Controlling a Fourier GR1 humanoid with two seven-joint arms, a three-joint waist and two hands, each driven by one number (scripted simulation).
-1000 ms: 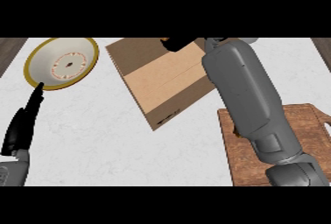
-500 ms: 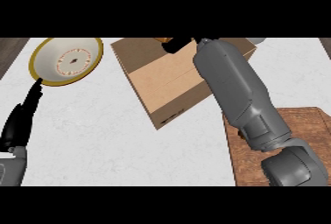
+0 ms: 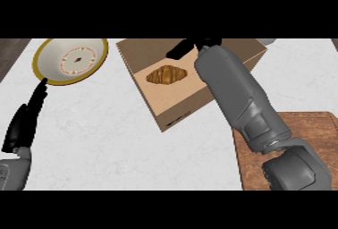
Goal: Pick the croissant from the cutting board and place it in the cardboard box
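The croissant (image 3: 166,75) lies inside the box (image 3: 168,100), on its brown floor, towards the left half of the opening. It is free of my hand, with bare cardboard showing all round it.

My right hand (image 3: 188,46) is at the far rim of the box, above and a little to the right of the croissant. Only a few dark fingers show past my grey forearm, which crosses the right side of the box and hides the rest of the hand. I cannot tell whether those fingers are spread or curled.

My right forearm runs from the lower right corner, over the board (image 3: 310,134), up to the box. The board lies on the tabletop (image 3: 105,147) at the right, just beside the near right corner of the box, and nothing shows on its visible part.

My left hand (image 3: 25,120) is low at the left edge, dark fingers straight and pointing up the view, holding nothing. Their tips reach the near rim of a plate (image 3: 71,60), a pale one with a yellow edge and a small pattern at its middle. The plate stands to the left of the box, apart from it.
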